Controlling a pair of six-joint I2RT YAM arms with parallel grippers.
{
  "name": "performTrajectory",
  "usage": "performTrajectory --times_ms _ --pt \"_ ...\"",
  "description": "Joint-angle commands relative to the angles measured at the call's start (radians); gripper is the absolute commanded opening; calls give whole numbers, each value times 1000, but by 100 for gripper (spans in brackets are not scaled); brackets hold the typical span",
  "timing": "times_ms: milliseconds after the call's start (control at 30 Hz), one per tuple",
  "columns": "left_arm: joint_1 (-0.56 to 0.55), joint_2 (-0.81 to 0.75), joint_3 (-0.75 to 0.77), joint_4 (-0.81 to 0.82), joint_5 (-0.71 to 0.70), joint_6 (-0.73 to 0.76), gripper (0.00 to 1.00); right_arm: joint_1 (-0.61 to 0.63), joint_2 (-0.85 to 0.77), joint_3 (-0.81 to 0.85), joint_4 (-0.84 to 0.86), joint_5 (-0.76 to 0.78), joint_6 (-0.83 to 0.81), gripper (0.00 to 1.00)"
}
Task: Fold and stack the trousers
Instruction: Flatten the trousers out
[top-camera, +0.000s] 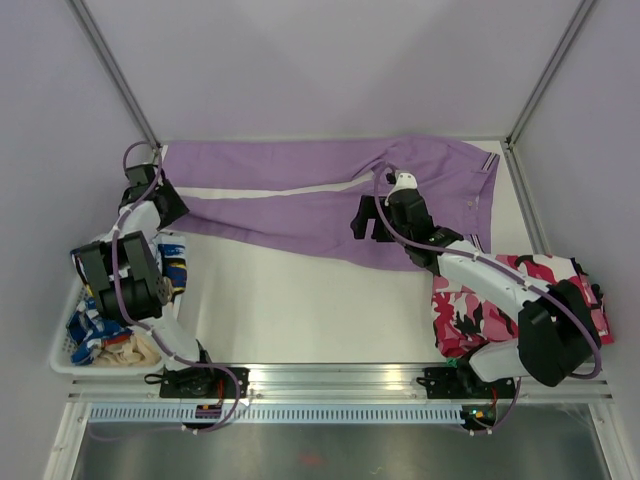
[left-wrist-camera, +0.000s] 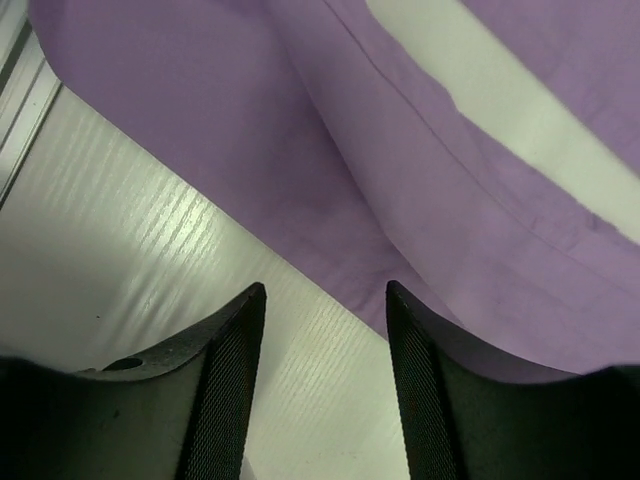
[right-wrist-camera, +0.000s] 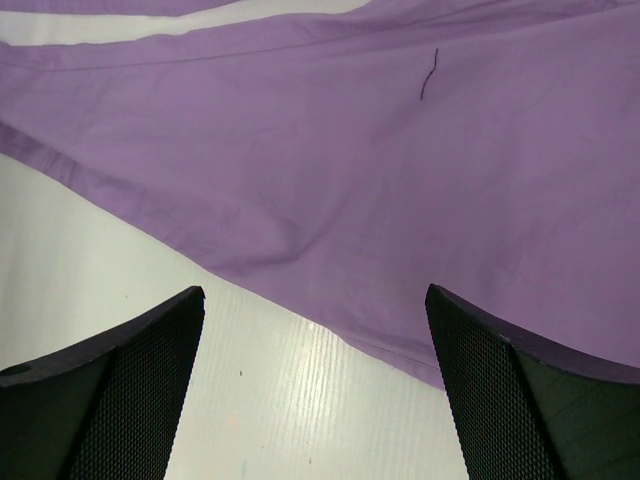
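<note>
Left pincer (left-wrist-camera: 325, 292), right pincer (right-wrist-camera: 315, 295): two over one pair of trousers (top-camera: 280, 160)

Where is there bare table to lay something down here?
Free: the near middle of the table, bordered by the trousers behind, the clothes basket left, the camouflage garment right. Crowded: the far strip and both sides.

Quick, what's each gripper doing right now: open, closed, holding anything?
Left gripper: partly open, empty, at the edge of the trousers.
Right gripper: wide open, empty, over the trousers.
</note>
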Motion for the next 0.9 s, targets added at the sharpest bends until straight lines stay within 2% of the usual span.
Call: performTrajectory --times_ms 0,167,300,367,400,433,500,533,567,867 --pt "65 -96 -116 -69 -58 -101 57 2 -28 -14 52 8 14 98" --pt "93 -138 -156 -75 -70 -121 54 1 6 -6 50 -12 10 98" --pt "102 -95 -159 -70 -46 -131 54 2 9 -17 81 -9 20 98" --pt "103 -61 -151 -44 -9 -141 50 2 12 -18 81 -9 20 98" --pt "105 -50 -138 -38 3 -146 48 2 15 -18 81 -9 18 98" --pt "105 -41 -130 -30 17 -151 34 2 16 -20 81 -9 15 98" --pt "103 -15 -105 -15 67 -164 26 1 23 -20 81 -1 15 98" --pt "103 -6 -98 -12 85 -166 19 2 24 -18 83 0 12 98" --pt "102 0 -90 -9 100 -166 17 2 26 -18 84 3 13 98" --pt "97 88 -38 3 194 -149 17 2 73 -5 100 -1 21 98"
